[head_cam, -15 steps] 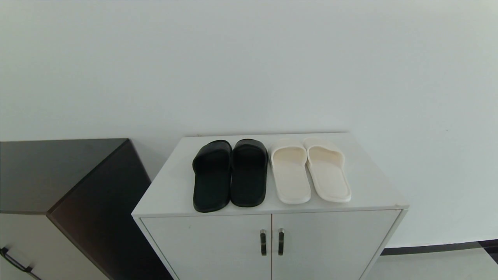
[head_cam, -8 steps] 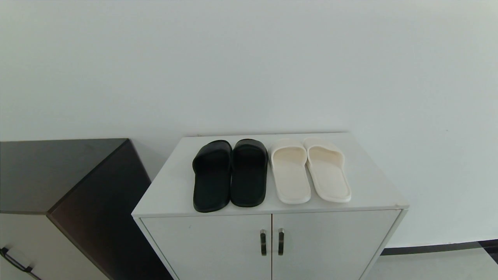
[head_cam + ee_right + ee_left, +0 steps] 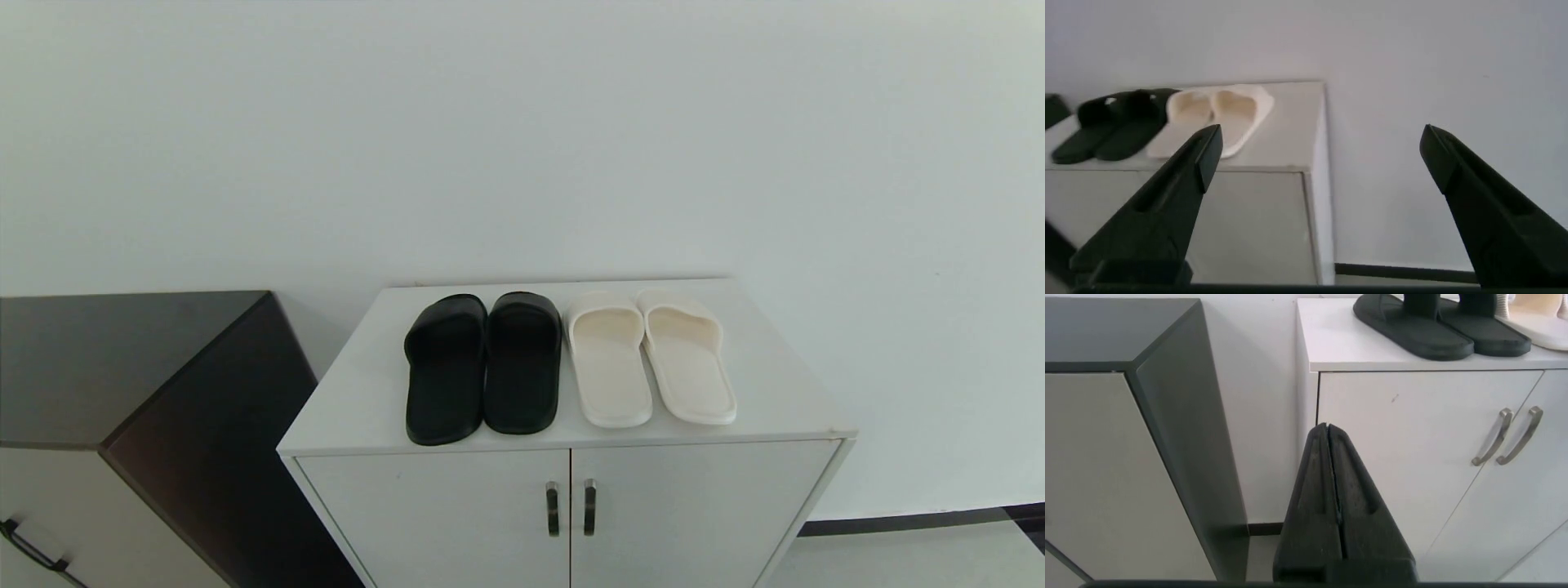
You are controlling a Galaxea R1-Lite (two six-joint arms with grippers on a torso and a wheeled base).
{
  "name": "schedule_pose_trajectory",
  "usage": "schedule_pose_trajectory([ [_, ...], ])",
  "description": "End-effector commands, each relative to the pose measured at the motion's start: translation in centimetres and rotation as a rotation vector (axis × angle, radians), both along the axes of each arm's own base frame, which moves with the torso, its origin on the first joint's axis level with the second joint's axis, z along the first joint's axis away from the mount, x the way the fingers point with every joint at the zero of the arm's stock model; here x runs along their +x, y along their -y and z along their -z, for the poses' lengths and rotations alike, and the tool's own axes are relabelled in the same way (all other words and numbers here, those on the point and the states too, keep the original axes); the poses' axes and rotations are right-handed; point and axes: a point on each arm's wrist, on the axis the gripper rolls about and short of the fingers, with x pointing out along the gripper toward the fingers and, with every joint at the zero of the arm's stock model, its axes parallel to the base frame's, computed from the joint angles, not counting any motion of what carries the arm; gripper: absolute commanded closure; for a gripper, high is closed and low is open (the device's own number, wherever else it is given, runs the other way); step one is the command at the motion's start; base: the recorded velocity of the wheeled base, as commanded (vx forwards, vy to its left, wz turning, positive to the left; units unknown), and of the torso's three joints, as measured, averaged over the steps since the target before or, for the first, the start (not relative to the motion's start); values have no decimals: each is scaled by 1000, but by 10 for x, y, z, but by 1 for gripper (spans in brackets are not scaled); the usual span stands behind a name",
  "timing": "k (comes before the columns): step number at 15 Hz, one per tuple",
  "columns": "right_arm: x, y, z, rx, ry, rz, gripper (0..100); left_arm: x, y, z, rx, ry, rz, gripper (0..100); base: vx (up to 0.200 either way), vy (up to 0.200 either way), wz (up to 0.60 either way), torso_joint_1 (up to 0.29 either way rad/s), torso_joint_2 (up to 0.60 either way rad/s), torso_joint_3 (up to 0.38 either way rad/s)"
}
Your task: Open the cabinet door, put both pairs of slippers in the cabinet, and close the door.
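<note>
The door handles (image 3: 553,509) sit side by side at the middle seam of the white cabinet (image 3: 351,408), with open room before its shut doors (image 3: 441,523). A dark cabinet (image 3: 204,408) crowds its left; open floor (image 3: 898,559) lies to its right. On top, black slippers (image 3: 482,367) and cream slippers (image 3: 649,359) lie just beside each other, with bare top flanking them and the wall (image 3: 522,163) behind.

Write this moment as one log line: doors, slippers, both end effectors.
doors: white cabinet doors shut | slippers: black slide slippers, cream slide slippers, both on cabinet top | left end effector: shut, empty | right end effector: open, empty
</note>
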Motion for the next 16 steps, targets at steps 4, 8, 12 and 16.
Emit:
schedule_pose_trajectory([
  [4,122,-84,-12,52,-279,-346,0,0,0,0,1,0,3,100,0,0,0,0,0,0],
  [8,143,-142,-37,60,-251,-339,0,0,0,0,3,0,3,100,0,0,0,0,0,0],
  [12,168,-193,-36,14,-256,-204,0,0,0,0,3,0,2,100,0,0,0,0,0,0],
  [16,211,-222,-11,-54,-299,-36,0,0,0,0,3,-2,5,100,0,0,0,0,0,0],
])
